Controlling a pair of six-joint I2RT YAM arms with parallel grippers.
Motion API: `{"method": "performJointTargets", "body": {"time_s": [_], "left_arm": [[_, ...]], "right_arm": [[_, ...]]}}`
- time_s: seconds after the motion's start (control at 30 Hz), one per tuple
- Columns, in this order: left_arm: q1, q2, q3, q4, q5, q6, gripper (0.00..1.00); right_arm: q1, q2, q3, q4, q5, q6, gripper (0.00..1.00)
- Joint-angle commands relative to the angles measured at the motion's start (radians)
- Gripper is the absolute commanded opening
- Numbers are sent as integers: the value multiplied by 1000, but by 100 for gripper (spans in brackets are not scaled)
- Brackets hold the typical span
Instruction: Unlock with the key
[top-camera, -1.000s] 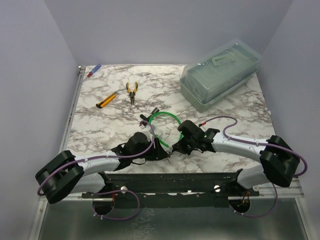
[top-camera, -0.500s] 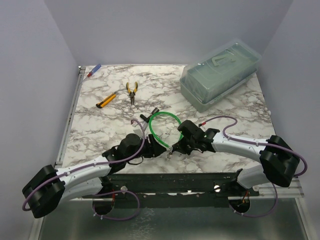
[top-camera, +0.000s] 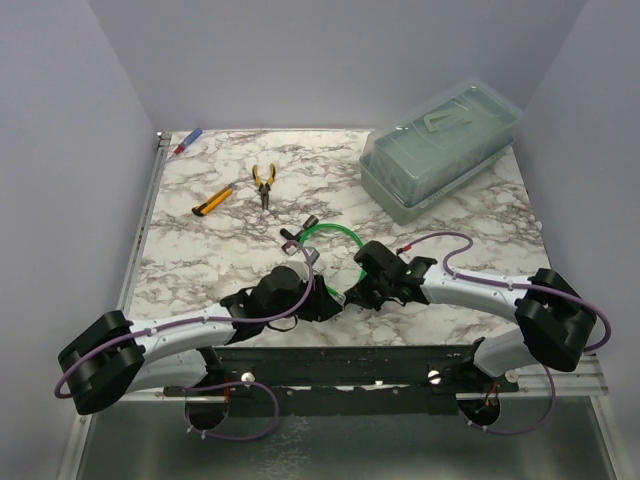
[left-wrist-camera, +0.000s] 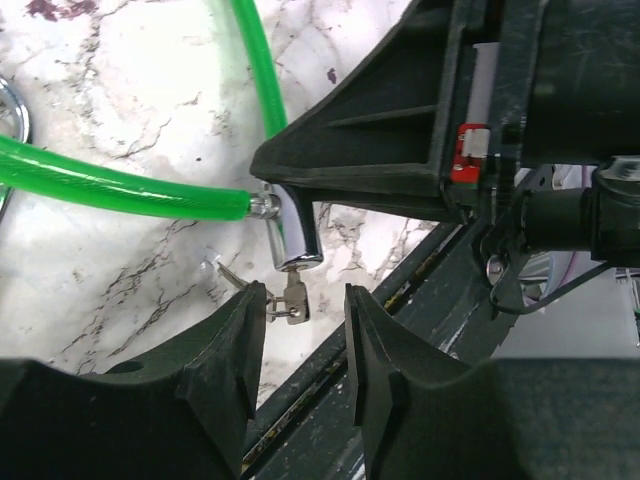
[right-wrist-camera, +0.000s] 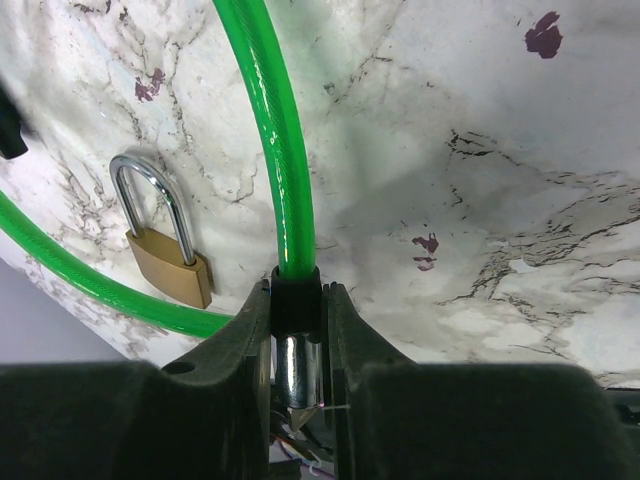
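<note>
Now | L end effector (left-wrist-camera: 304, 318) ajar round key (left-wrist-camera: 294, 297), contact unclear | R end effector (right-wrist-camera: 298, 312) clamps cable (right-wrist-camera: 284, 150)

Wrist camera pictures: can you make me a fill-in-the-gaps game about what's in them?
The right gripper is shut on the end of the ____ cable.
The left gripper has the tiny silver ____ between its open fingers.
The brass ____ lies on the marble table.
Missing words: green, key, padlock.
</note>
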Motion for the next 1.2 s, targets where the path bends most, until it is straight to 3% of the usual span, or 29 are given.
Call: {"method": "performJointTargets", "body": {"time_s": [0.0, 0.37, 0.77, 1.07, 1.17], "left_arm": [[-16, -1, 31, 0, -23, 44, 42], [-25, 24, 37, -28, -46, 70, 31], [-96, 110, 140, -103, -127, 159, 27], [-195, 179, 244, -235, -303, 235, 1], [-237, 218, 285, -285, -368, 263, 0]], "right_arm": [[7, 6, 33, 18, 34, 4, 0], [7, -3, 41, 14, 35, 2, 0], [7, -5, 57, -8, 41, -5, 0], [7, -7, 84, -61, 44, -11, 0], [7, -2, 105, -95, 39, -15, 0]]}}
